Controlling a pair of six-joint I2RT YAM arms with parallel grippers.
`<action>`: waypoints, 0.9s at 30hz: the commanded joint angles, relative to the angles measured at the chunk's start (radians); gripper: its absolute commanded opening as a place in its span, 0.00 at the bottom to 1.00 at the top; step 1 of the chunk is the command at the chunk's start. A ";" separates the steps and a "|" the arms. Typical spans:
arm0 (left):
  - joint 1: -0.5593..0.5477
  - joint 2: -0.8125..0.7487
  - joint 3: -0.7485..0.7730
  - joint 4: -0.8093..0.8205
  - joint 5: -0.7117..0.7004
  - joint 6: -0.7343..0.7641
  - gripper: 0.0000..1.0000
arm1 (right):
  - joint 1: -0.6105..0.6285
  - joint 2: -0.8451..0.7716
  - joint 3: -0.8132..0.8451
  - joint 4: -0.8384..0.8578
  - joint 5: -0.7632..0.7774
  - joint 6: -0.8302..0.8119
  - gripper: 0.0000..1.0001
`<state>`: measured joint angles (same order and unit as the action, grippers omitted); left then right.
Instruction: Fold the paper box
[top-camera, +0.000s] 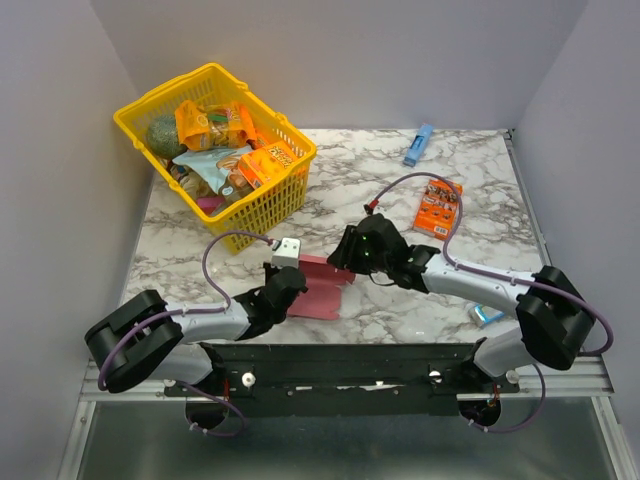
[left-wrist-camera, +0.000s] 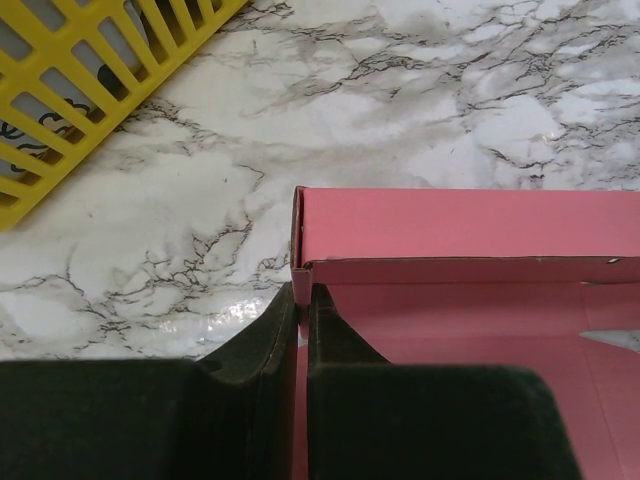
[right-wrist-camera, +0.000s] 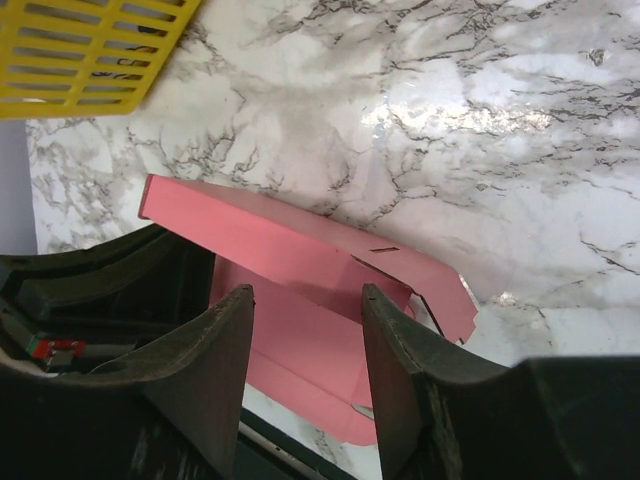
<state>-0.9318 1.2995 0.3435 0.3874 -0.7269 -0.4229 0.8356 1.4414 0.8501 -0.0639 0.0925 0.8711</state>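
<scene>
The paper box (top-camera: 320, 290) lies on the marble desk (top-camera: 330, 180) near its front edge, between the two arms and partly formed. In the left wrist view, one long pink wall stands up along the far side, and the flat pink floor panel runs from it back toward the camera. In the right wrist view, a long panel is lifted at a slant above the base sheet. Its far end carries a rounded tab with a small slot cut beside it.

The left gripper (left-wrist-camera: 302, 300) is at the box's left end. Its fingers (left-wrist-camera: 270, 350) are pressed almost together, with a thin upright pink side flap pinched between them, right at the corner where that flap meets the long wall.

The right gripper (right-wrist-camera: 305, 330) comes in from the box's right end. Its fingers (right-wrist-camera: 215, 360) stand clearly apart, and pink card shows in the gap between them. The tips seem to hang over the base sheet, but I cannot tell from this angle whether they touch it.

A yellow basket (top-camera: 270, 205) full of snack packets sits at the far left of the desk, well away from the box. An orange snack box (top-camera: 438, 207) lies to the right, and a slim blue box (top-camera: 418, 145) sits near the far edge.
</scene>
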 joint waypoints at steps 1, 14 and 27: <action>-0.009 -0.019 -0.014 0.027 -0.055 -0.002 0.00 | -0.009 0.043 0.035 0.027 0.016 0.006 0.54; -0.027 -0.040 -0.028 0.042 -0.069 -0.001 0.00 | -0.059 0.103 -0.014 0.183 -0.131 0.152 0.51; -0.030 -0.049 -0.032 0.039 -0.092 -0.002 0.00 | -0.067 0.082 -0.095 0.216 -0.166 0.233 0.44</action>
<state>-0.9489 1.2732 0.3115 0.3878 -0.7986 -0.4229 0.7620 1.5517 0.8032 0.1635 -0.0578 1.0801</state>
